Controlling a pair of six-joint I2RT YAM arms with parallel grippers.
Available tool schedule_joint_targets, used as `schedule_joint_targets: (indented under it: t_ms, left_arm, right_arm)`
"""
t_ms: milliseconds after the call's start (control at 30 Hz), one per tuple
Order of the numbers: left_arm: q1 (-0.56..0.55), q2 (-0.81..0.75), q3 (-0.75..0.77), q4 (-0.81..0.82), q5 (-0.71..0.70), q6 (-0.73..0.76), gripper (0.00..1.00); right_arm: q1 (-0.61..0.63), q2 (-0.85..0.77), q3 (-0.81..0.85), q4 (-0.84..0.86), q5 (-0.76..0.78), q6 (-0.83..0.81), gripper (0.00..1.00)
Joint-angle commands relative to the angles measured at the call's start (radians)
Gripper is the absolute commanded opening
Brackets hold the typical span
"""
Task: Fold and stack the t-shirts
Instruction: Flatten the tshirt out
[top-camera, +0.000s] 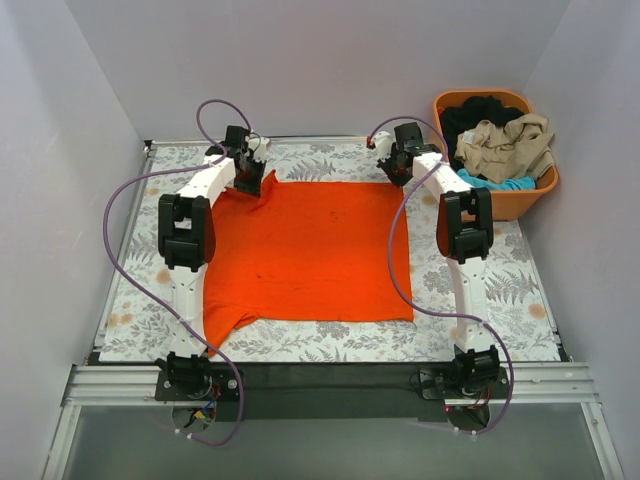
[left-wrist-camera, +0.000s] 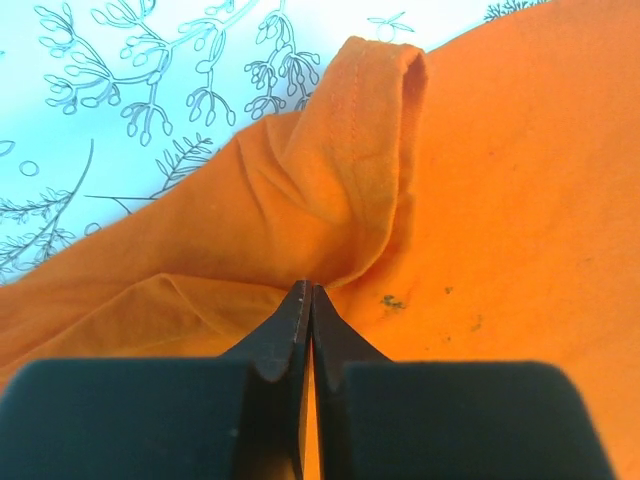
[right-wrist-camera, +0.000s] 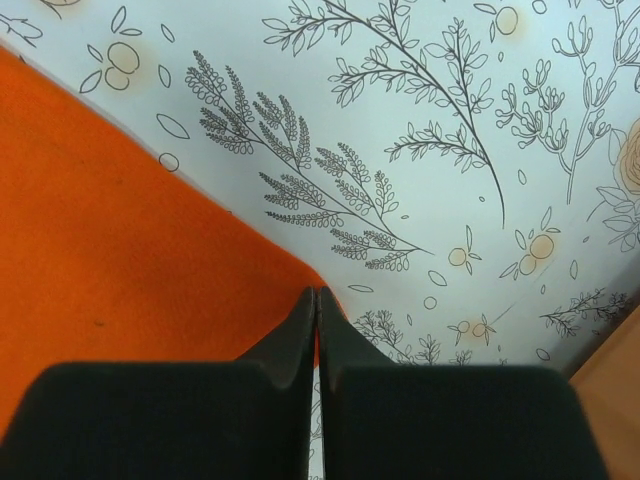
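A: Before lifting anything, check both pinches, starting with the left gripper (left-wrist-camera: 306, 292).

B: Jaws pressed together on a bunched fold of the orange t-shirt (top-camera: 310, 250), at its far left corner.

A: And the right gripper (right-wrist-camera: 316, 293)?

B: Closed as well, tips at the far right corner, a sliver of orange between them. Held, by the look of it, though only at the very edge.

A: Rest of the shirt?

B: Spread flat on the patterned table (top-camera: 480, 335), between the two arms. Piled in the basket (top-camera: 545, 190) at the far right: beige t-shirt (top-camera: 510, 145), black t-shirt (top-camera: 475, 110), turquoise t-shirt (top-camera: 500, 184).

A: So, how to fold cleanly?

B: Raise both corners together and level, no higher than needed. Hold them wide enough apart for a taut far edge. Draw toward the near hem in step, then lay edge on edge before letting go. Mind the thin right-hand grip: likely to slip if tugged sideways.
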Motion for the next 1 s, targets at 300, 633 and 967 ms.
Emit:
schedule_joint_targets:
  t_ms: [300, 633, 967]
  left_arm:
    - [-0.002, -0.081, 0.065, -0.036, 0.096, 0.041, 0.33]
    - [-0.019, -0.053, -0.006, -0.053, 0.089, 0.09, 0.61]
    - [-0.029, 0.005, 0.023, 0.02, -0.047, 0.066, 0.36]
  right_arm:
    - [-0.011, -0.046, 0.016, -0.011, -0.021, -0.027, 0.01]
    - [-0.01, -0.045, 0.006, -0.01, -0.03, -0.02, 0.01]
    - [-0.01, -0.052, 0.013, -0.01, -0.041, -0.017, 0.01]
